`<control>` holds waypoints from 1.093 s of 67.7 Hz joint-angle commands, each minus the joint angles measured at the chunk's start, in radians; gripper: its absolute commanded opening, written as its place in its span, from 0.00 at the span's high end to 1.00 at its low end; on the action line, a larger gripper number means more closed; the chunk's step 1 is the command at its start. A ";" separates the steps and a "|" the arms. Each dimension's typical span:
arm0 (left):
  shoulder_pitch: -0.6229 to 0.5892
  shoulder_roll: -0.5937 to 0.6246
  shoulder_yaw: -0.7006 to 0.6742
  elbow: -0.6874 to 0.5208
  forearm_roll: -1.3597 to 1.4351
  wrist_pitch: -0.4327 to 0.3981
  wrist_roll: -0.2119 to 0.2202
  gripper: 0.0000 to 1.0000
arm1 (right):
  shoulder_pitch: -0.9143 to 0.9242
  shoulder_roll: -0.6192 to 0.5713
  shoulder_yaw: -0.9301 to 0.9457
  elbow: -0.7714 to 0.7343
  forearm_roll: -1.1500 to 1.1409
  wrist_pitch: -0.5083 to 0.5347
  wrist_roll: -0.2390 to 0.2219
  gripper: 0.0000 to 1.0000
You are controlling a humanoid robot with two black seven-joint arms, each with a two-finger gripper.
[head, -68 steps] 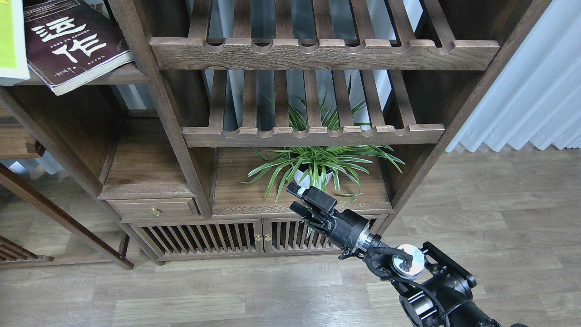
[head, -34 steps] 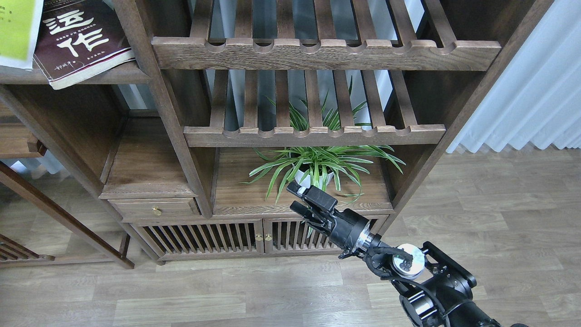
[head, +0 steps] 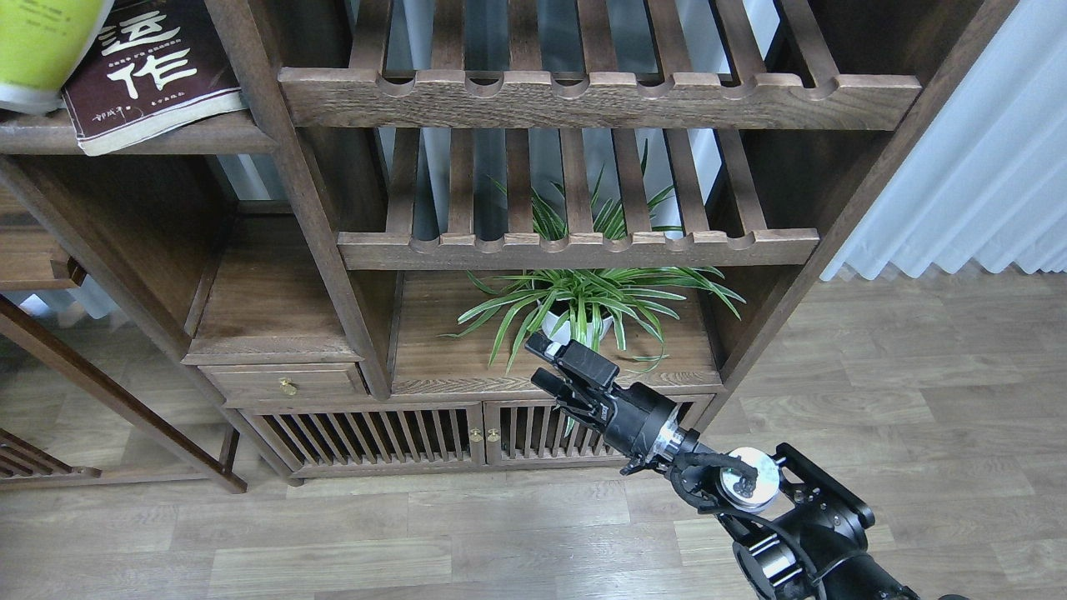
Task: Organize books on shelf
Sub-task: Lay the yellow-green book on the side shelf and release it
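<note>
The right gripper (head: 540, 362) is being held low before a potted plant (head: 583, 304), its jaws slightly parted and gripping nothing. Far up left, the maroon book (head: 154, 71), marked with big white characters, is being overlapped by the yellow-green book (head: 42, 42) on the shelf (head: 208, 137).

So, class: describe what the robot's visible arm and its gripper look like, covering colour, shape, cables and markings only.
Only the right arm shows. It is matte black, built from chunky rounded joint housings. A shiny silver ring sits behind the cylindrical wrist, and a round silver-white cap marks one joint. Thin black cables loop around that joint. The right gripper is black with two blocky, squared fingers; one tip carries a small pale patch.
</note>
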 commanded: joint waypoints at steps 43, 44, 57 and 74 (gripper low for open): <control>-0.050 -0.075 -0.003 0.190 -0.002 0.000 0.000 0.73 | -0.017 0.000 0.001 0.000 0.000 0.000 0.000 0.03; -0.050 -0.080 -0.003 0.190 -0.002 0.000 0.000 0.67 | -0.017 0.000 0.001 0.000 0.000 0.000 0.000 0.02; -0.050 -0.098 -0.009 0.190 -0.002 0.000 0.000 0.32 | -0.022 0.000 0.001 0.000 0.000 0.000 0.000 0.02; -0.054 -0.103 -0.018 0.168 -0.009 0.000 0.000 0.04 | -0.020 0.000 0.001 0.000 0.000 0.000 0.000 0.02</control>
